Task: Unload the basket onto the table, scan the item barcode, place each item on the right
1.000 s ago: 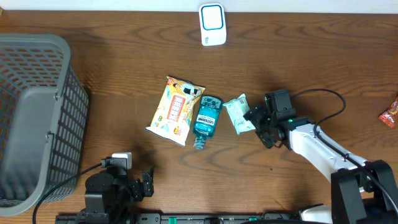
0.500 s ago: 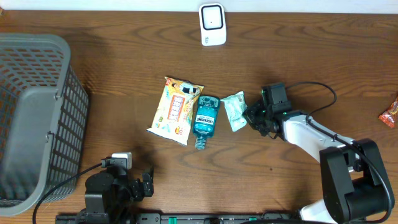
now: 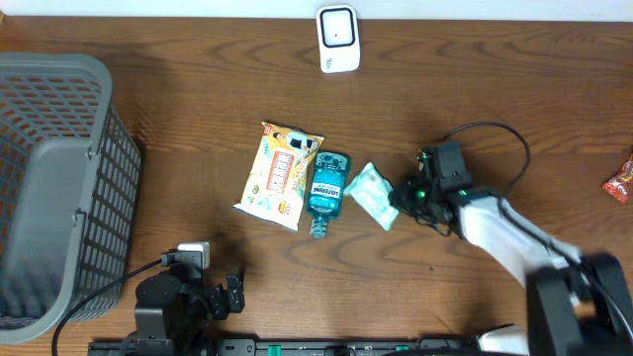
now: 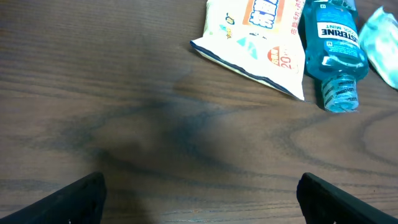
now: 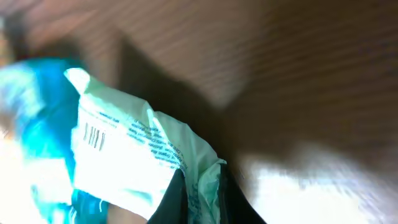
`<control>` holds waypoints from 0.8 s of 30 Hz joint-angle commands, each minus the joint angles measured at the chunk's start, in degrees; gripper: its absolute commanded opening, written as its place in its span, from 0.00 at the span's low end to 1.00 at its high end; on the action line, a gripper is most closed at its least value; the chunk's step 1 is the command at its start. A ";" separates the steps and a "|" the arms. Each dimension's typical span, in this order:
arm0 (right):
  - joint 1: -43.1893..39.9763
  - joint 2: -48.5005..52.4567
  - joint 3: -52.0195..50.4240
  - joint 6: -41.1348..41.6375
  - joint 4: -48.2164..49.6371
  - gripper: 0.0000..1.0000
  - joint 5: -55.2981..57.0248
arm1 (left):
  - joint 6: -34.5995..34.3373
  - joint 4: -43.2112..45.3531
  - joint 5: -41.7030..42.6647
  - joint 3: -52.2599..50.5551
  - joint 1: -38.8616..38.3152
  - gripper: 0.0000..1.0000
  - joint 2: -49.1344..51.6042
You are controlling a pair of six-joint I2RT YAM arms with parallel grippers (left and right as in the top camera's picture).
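Right wrist: right tool (image 5: 200, 196) pinches the packet (image 5: 134, 158) by its edge only; it may slip or twist, hiding the barcode (image 5: 94, 138) from the scanner (image 3: 337, 40). Left tool (image 4: 199, 190) wide, idle.

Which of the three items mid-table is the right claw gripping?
The pale green packet, rightmost of the row, pinched at its edge by the right claw; the Listerine bottle and yellow pack lie free.
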 commanded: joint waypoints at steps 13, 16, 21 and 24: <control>0.15 -37.31 0.26 -35.60 -11.13 0.01 -13.29 | -0.28 -1.66 -0.13 -0.63 -0.13 0.98 -0.07; 0.15 -39.98 0.26 -35.58 -12.13 0.01 -13.22 | -0.28 -1.66 -0.13 -0.63 -0.13 0.98 -0.07; 0.15 -39.50 0.26 -35.56 -12.35 0.01 -13.25 | -0.28 -1.66 -0.13 -0.63 -0.13 0.98 -0.07; 0.15 -38.32 0.26 -35.52 -12.50 0.11 -13.25 | -0.28 -1.66 -0.13 -0.63 -0.13 0.98 -0.07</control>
